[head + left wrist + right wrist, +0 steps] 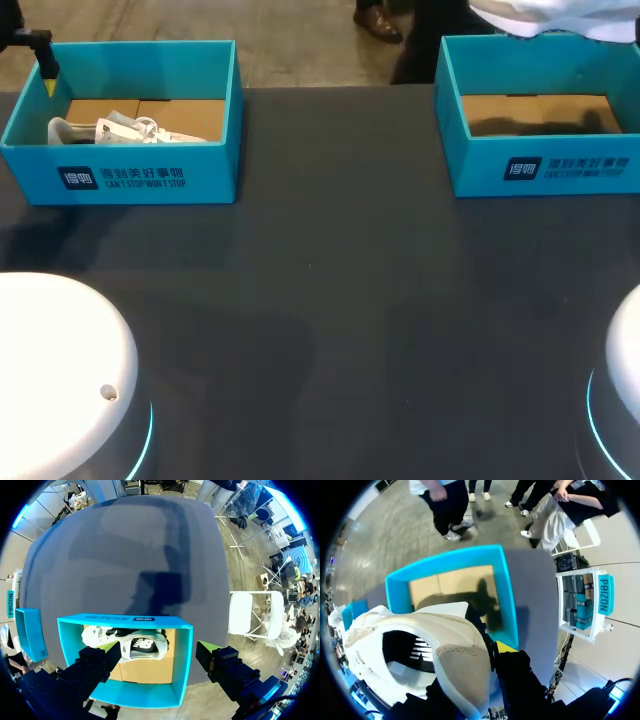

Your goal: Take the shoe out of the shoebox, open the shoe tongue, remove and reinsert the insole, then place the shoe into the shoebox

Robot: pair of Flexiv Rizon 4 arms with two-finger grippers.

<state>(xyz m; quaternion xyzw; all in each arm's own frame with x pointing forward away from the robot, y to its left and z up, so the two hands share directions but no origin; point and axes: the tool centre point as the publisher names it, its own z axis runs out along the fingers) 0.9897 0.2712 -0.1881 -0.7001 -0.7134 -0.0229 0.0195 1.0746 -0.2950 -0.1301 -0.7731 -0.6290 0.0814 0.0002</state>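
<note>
Looks like the taking-out step, with a shoe point(435, 665) gripped in the right end effector point(492, 662) above the empty right box point(505, 595) and the left end effector point(159, 655) spread open over the other shoe point(135, 645) in the left box point(125, 620); next calls for setting it on the surface point(330, 300).

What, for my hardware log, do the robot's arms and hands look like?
The left arm and the right arm have smooth, rounded white housings, each ringed by a glowing cyan band. The left hand and the right hand are black and blocky, with two fingers ending in bright yellow fingertips.
</note>
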